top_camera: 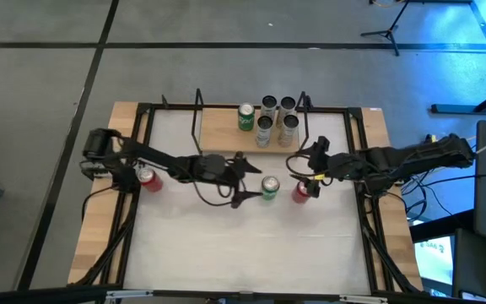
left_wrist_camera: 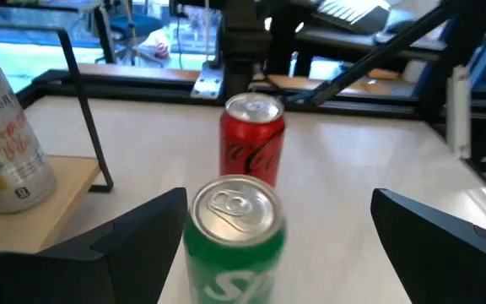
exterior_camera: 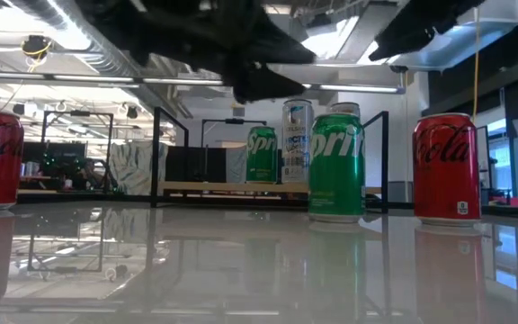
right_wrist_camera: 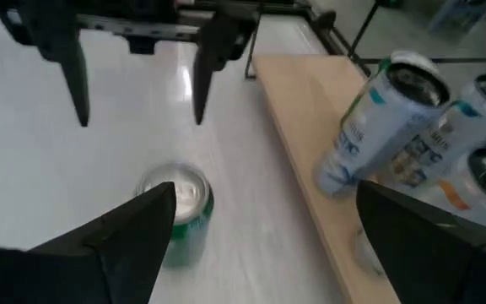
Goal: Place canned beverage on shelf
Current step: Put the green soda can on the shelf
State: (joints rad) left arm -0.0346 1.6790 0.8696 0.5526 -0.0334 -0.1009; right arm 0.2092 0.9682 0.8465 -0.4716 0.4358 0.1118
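A green canned beverage (top_camera: 269,187) stands upright on its base on the white table, with a red can (top_camera: 300,191) just to its right. My left gripper (top_camera: 241,179) is open just left of the green can (left_wrist_camera: 234,232); its fingers reach toward the can without touching it. My right gripper (top_camera: 304,162) is open and hangs above the table near the shelf's right end, over the red can. The shelf (top_camera: 226,127), a light-wood board with black wire ends, carries a green can (top_camera: 245,116) and several silver cans (top_camera: 277,116).
Another red can (top_camera: 148,178) stands at the table's left, beside the left arm. A black frame (top_camera: 142,127) runs around the table. Bare white tabletop (top_camera: 243,245) lies toward the near edge. The shelf's left half (top_camera: 213,127) is bare wood.
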